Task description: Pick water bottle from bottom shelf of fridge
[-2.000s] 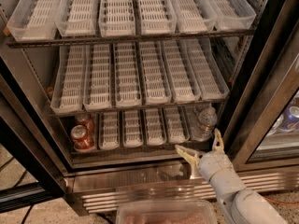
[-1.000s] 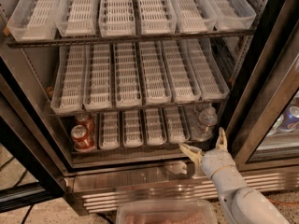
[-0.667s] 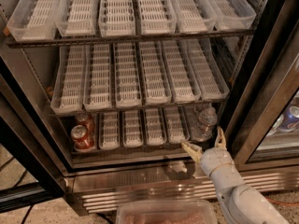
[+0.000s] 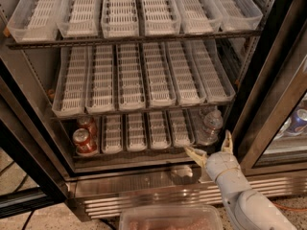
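Note:
The fridge [image 4: 144,186] stands open with three racks of white slotted trays. On the bottom shelf [image 4: 144,131], the water bottle [image 4: 211,126] stands upright in the rightmost lane, clear with a white cap and pale label. My gripper [image 4: 211,146] is just below and in front of the bottle, at the shelf's front edge. Its two pale fingers are spread apart and hold nothing. The bottle is slightly above the gap between them, not touched.
Two red soda cans [image 4: 84,137] sit in the leftmost lane of the bottom shelf. The dark door frame [image 4: 268,90] rises close on the right. A clear plastic container [image 4: 170,218] lies at the bottom edge. The steel kick plate [image 4: 158,195] runs below the shelf.
My gripper has moved slightly up and to the right, closer to the water bottle. Its fingers stay spread. The bottle and cans have not moved.

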`<action>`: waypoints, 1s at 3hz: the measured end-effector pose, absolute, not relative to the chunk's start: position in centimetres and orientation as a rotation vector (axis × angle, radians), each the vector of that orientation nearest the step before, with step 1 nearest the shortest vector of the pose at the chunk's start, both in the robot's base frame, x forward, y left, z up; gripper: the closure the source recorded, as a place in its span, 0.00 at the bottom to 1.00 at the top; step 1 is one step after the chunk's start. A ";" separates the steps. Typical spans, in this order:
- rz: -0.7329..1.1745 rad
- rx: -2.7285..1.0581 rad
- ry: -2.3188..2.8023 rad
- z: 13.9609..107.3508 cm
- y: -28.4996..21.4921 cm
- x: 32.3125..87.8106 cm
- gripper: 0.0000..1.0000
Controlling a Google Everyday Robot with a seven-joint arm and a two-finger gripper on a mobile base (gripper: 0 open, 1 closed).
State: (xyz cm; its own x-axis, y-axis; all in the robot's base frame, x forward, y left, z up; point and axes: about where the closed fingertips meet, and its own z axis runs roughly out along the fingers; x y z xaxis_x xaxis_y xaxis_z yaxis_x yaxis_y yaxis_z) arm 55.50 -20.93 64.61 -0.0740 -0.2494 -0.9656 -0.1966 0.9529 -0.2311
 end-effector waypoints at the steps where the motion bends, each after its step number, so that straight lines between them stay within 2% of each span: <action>1: -0.077 -0.314 1.657 64.5 -22.0 56.3 0.22; 3: -0.119 -0.271 1.656 64.2 -23.4 57.1 0.32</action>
State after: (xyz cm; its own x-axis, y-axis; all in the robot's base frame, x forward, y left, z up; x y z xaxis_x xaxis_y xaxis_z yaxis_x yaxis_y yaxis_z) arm 57.05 -23.39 64.25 -0.0820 -0.2468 -0.9656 -0.1062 0.9655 -0.2378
